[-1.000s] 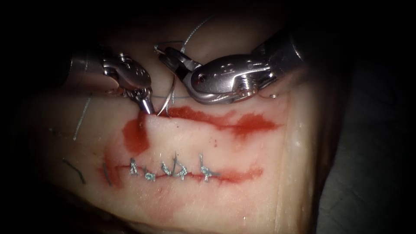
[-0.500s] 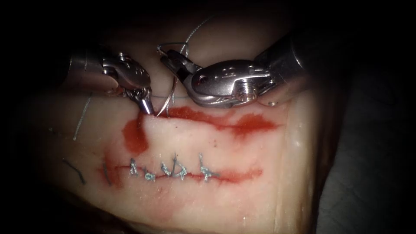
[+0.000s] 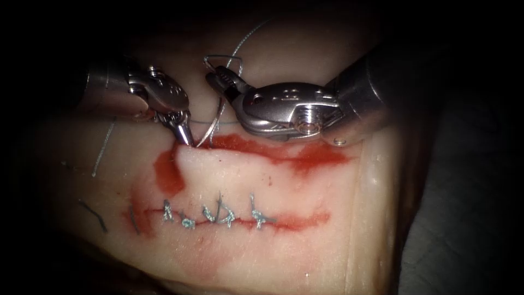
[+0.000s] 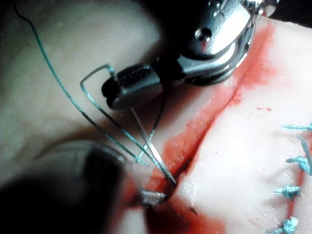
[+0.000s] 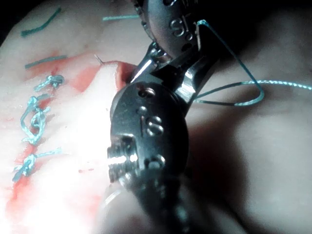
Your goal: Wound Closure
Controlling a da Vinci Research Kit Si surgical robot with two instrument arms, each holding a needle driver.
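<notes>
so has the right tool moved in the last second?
Yes, slightly: the right tool has edged right and down, toward the row of stitches; it holds the needle.

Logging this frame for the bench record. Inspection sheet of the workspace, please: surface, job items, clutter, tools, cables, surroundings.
Surface: tissue, two cuts; lower cut stitched, upper cut open, red fluid around both.
Job's things: needle near its thread end in the right tool, point down at the upper cut's left end; whether it is in the tissue cannot be told. Thread runs up from it.
Clutter: cut thread ends left of the stitches.
Grippers: left tool holds the tissue edge; right tool shut on the needle.
Cables: nothing seen.
Surroundings: dark.
</notes>
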